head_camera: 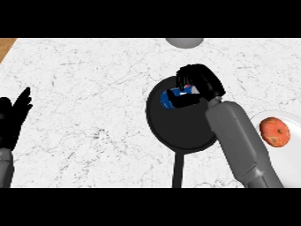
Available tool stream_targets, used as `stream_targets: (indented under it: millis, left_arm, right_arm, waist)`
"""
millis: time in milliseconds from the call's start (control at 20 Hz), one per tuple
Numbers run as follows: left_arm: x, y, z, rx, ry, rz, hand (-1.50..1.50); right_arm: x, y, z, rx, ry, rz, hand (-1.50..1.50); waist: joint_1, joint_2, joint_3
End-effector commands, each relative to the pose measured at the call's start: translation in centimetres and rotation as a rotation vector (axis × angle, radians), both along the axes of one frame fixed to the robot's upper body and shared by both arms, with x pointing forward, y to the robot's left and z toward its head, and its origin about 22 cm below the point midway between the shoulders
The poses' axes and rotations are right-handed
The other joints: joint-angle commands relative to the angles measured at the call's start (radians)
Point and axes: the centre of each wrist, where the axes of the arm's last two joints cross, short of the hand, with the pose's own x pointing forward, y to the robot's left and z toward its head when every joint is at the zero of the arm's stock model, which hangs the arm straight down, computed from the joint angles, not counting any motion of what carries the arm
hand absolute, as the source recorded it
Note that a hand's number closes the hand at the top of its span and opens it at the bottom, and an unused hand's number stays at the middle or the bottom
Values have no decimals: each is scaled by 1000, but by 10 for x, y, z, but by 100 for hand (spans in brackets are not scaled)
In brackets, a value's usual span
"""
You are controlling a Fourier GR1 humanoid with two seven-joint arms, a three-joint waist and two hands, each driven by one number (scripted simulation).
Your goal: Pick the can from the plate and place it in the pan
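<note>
A blue can (173, 98) with a white and red label is over the upper part of the black pan (178, 128), whose handle (177, 170) points toward the view's lower edge. My right hand (201, 84) is curled round the can from above and hides most of it. I cannot tell whether the can rests on the pan's bottom. The white plate (299, 154) lies at the right edge, behind my right forearm. My left hand (8, 121) rests open at the left edge, fingers up, holding nothing.
An orange-red fruit (275, 131) lies on the white plate. A grey rounded object (184, 42) sits at the marble counter's far edge. Wooden strips show at both upper corners beyond the counter.
</note>
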Motion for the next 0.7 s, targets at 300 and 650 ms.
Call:
stream_targets:
  millis: [300, 650]
  left_arm:
    - [18, -17, 1, 9, -1, -21, 0]
    - [18, -19, -2, -2, -3, -60, 0]
  right_arm:
    - [0, 30, -53, 127, 202, 6, -150]
    - [-7, 32, -72, 217, 172, 1, -150]
  waist:
    - [31, 8, 1]
    - [58, 13, 2]
